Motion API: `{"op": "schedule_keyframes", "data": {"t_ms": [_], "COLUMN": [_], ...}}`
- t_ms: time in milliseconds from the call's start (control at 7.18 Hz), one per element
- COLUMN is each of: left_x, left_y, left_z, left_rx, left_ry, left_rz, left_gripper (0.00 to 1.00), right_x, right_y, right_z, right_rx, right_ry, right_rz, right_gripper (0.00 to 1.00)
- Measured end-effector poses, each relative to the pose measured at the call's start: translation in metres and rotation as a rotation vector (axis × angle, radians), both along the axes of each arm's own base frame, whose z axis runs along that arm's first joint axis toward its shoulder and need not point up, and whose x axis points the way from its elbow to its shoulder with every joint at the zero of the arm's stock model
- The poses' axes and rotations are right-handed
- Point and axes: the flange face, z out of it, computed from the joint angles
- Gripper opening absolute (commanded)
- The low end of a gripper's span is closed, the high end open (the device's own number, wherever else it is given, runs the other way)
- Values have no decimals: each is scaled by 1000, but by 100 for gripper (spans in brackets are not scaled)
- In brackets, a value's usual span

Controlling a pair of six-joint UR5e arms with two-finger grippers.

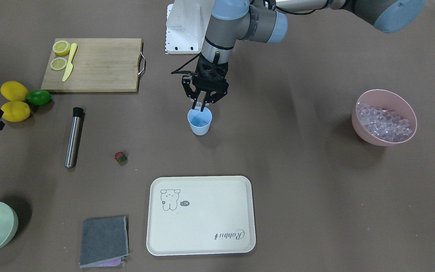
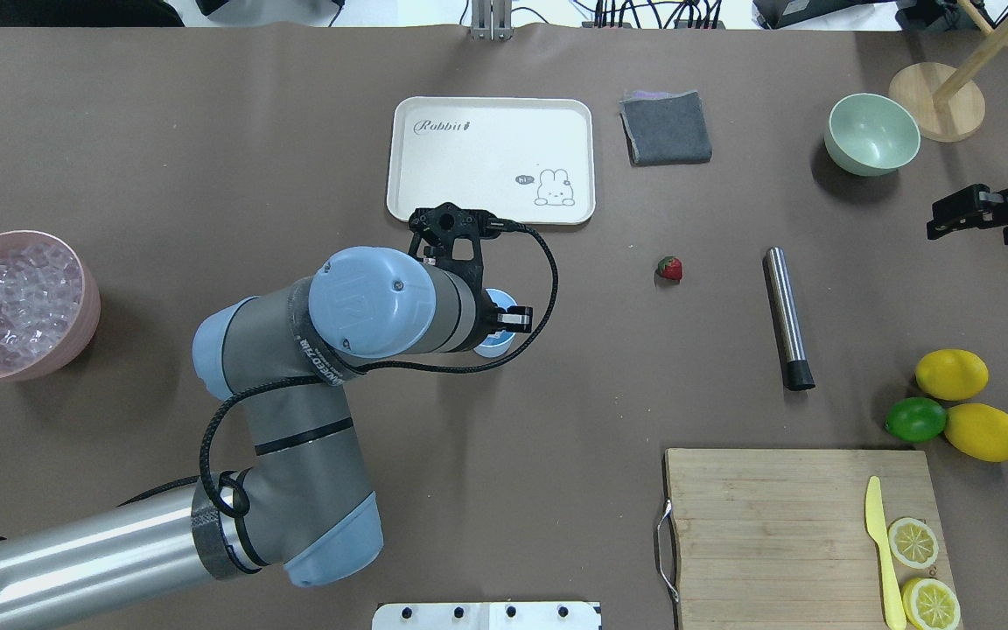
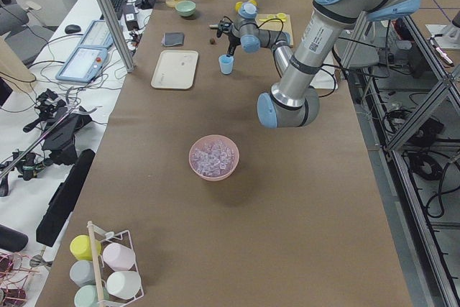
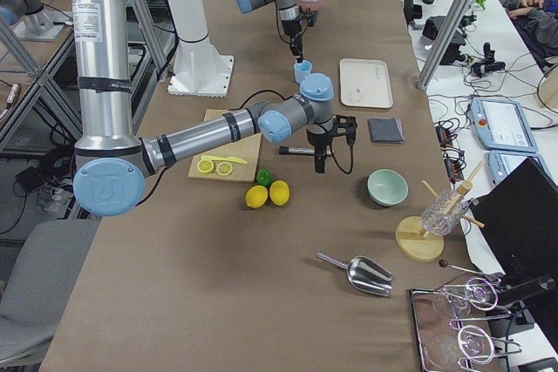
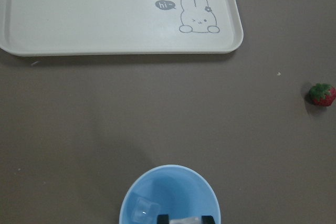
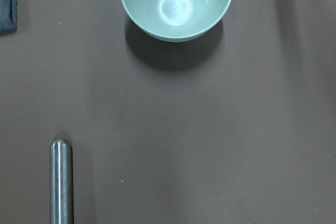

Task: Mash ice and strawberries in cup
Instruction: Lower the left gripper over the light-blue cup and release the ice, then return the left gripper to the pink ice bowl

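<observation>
Cup (image 1: 199, 121): light blue tumbler, upright on the brown table, the reference for everything below.

Left gripper (image 1: 201, 107): points down at a tilt just above the cup's rim on the robot's side. Fingers are drawn narrow and pinch one clear ice cube (image 5: 188, 220), held over the cup's mouth. A second cube (image 5: 143, 211) lies on the cup's floor.

Ice supply (image 1: 383, 122): a heap of clear cubes in a pink bowl (image 1: 364, 132), well apart from the cup on the robot's left.

Strawberry (image 1: 121, 157): small, red, green cap. It lies alone on the table to the robot's right of the cup and a little farther from the robot, touching nothing.

Steel cylinder with black end (image 1: 74, 138): lies flat, farther out from the cup than the strawberry, same side.

Cream tray (image 1: 201, 215): rabbit print, on the far side of the cup from the robot. A folded grey cloth (image 1: 104, 241) lies beside it.

Wooden cutting board (image 1: 96, 66): to the robot's right of the cup, nearer the robot. It carries two lemon halves (image 1: 61, 48) and a yellow knife (image 1: 69, 62).

Right gripper (image 4: 320, 161): hangs well off to the robot's right of the cup, near the cylinder and a pale green bowl (image 6: 176, 3). Its fingers are spread wide open.
</observation>
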Motion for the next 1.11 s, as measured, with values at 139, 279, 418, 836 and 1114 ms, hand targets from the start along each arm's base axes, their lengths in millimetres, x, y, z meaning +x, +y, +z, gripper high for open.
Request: {"op": "schedule_keyframes", "data": {"t_ms": [139,279,418,836,1114], "left_x": [-4,-9,-14,-16,-16], "left_y": [-5,-12,-19,-25,-25], "left_z": [-1,-3,-6,-7,-8], "left_rx": [-1,-1,0,0,1], "left_ry": [2,5,6,4,3], "left_rz": [-7,-18,-31,-43,-43], "left_gripper": [0,0,0,96,97], "right_x": [0,0,-1,-4,-4], "right_y": [0,0,0,0,0], "right_z": [0,0,1,1,2], "right_rx": [0,0,-1,-1,-1], "right_ry": [0,0,1,2,2], "right_rz": [-1,-1,-2,-7,-9], "right_gripper": [100,100,100,100,100]}}
